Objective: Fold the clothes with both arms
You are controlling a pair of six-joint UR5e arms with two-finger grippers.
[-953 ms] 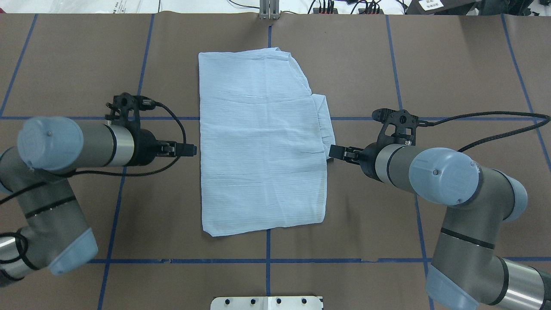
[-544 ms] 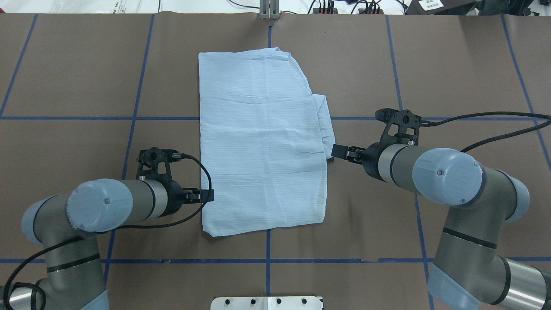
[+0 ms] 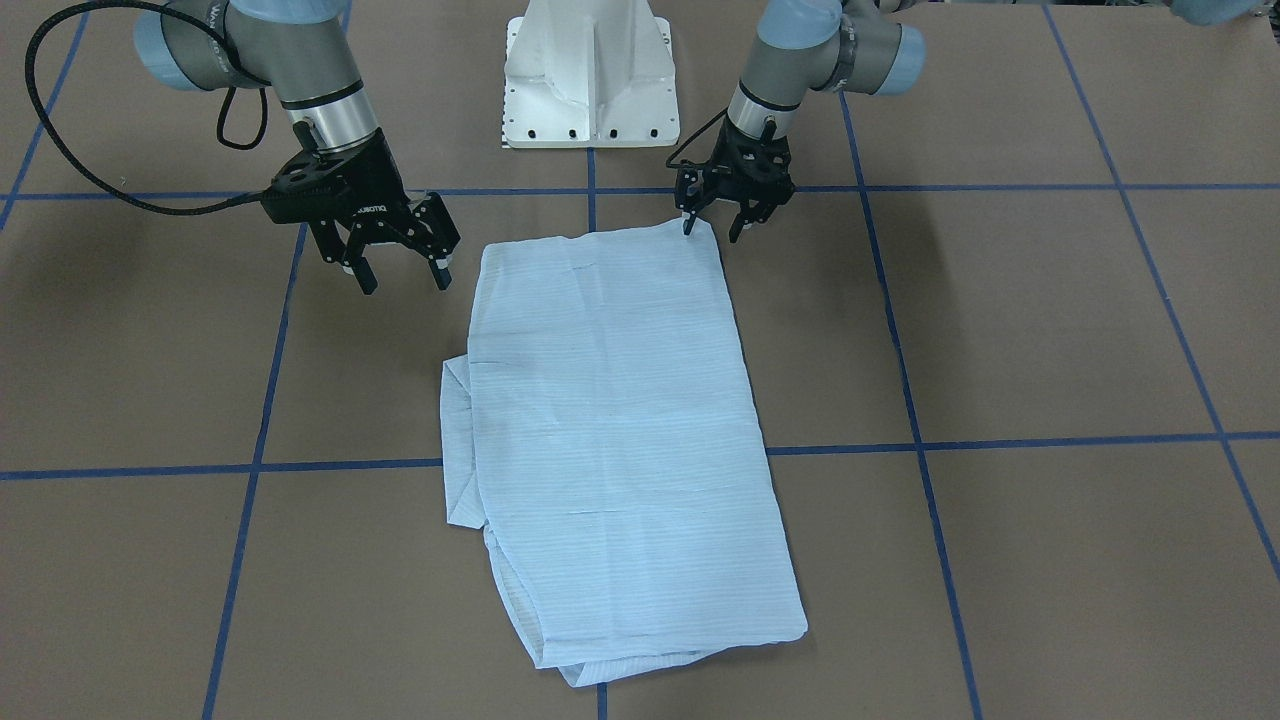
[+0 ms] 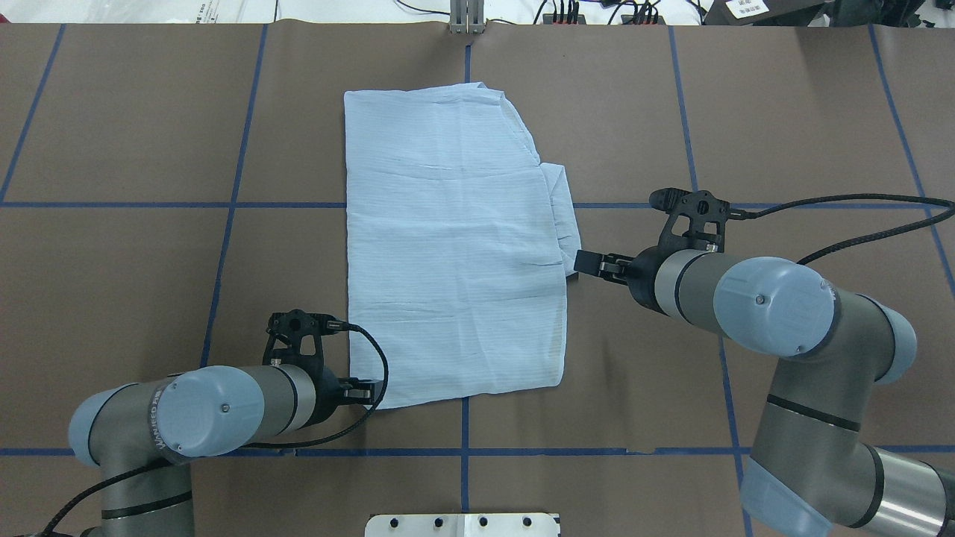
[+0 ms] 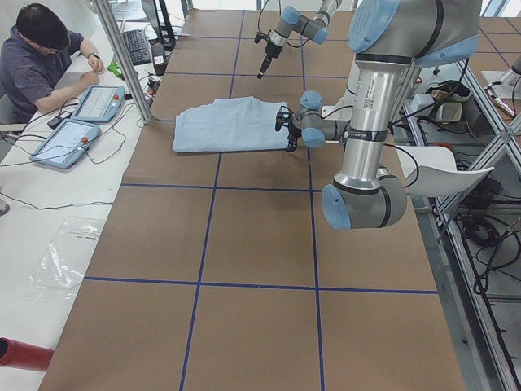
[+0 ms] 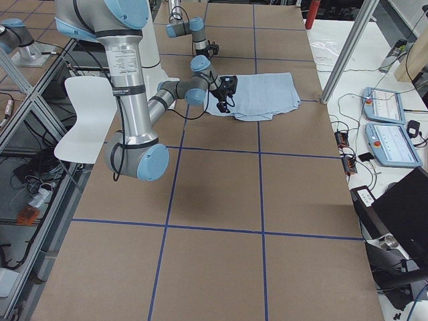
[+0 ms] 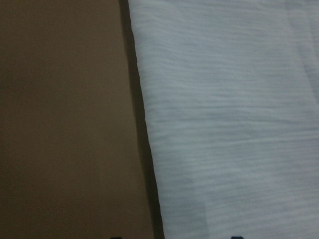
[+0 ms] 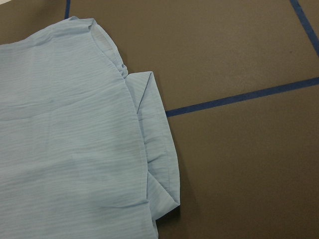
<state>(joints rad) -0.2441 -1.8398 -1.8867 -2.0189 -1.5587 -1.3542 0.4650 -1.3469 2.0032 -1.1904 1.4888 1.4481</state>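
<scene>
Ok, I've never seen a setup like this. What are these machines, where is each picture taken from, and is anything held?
These are two jointed robot arms, each ending in a black two-finger gripper, at a brown table marked with blue tape. One picture looks down from behind the robot, one faces it from across the table, two look along the table from its ends, and two close-ups come from wrist cameras. On the table lies one light-blue shirt, folded into a flat rectangle. The left gripper is open at the shirt's corner nearest the robot; the right gripper is open beside the opposite long edge. Nothing is held.
</scene>
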